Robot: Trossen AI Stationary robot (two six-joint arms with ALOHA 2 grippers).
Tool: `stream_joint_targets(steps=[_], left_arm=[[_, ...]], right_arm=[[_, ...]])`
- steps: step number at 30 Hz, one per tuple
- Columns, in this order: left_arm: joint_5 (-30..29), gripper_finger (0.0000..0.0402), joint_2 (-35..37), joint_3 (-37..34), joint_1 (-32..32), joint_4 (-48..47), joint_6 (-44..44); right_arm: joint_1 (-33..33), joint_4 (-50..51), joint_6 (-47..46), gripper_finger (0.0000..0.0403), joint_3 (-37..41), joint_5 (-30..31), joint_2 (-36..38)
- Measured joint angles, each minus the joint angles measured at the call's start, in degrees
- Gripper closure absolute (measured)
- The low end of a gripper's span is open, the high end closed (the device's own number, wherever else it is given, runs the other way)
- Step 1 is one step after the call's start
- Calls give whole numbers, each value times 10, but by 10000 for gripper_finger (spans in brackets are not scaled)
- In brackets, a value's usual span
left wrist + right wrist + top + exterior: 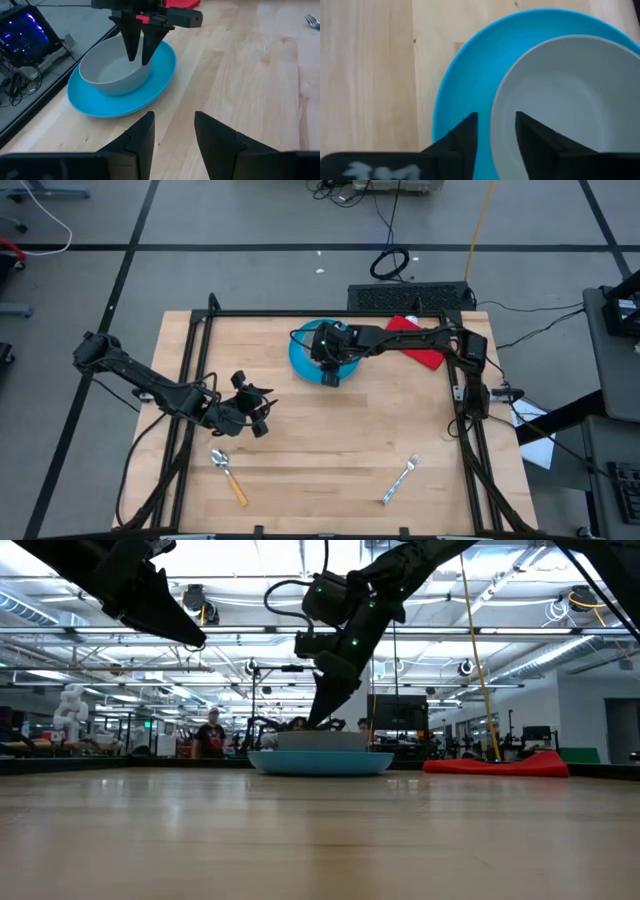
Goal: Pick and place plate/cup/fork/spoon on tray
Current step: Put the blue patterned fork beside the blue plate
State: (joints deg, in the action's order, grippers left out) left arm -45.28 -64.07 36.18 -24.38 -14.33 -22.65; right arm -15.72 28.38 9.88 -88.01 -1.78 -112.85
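The cup (114, 70), a pale grey translucent bowl-like cup, sits inside the round flat bright-blue plate (155, 82) toward the back of the wooden table (330, 450), and that stack is what I am working.

Nearest me, along the front edge, the small spoon (228, 473) with a silver bowl and orange handle lies to the left and the slim fork with a silver head and blue-and-white handle to the right, well apart and both untouched. Further in, my left gripper (262, 412) hovers over bare wood on the left side, fingers parted and empty.

Beyond that, my right gripper (138, 50) stands over the cup with its fingertips straddling the near rim, one inside and one outside. The fingers are apart with a visible gap; I judge the rim is released rather than pinched. To the right of the plate lies a red cloth-like rectangle (415, 340), just beside it.

I expect the cup to be light, stiff and smooth, so a rim pinch could slip or tip it. The plate looks thin and low; I would take it by its raised edge.
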Motion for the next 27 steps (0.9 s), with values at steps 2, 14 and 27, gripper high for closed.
stream_joint_targets(steps=[2,14,27], left_arm=[[0,257,0,0,0,0,0],[3,257,0,0,0,1,1],[13,257,0,0,0,15,0]], right_arm=[[2,3,0,259,0,0,4],[40,57,-23,229,0,0,112],[188,219,-144,231,0,63,281]])
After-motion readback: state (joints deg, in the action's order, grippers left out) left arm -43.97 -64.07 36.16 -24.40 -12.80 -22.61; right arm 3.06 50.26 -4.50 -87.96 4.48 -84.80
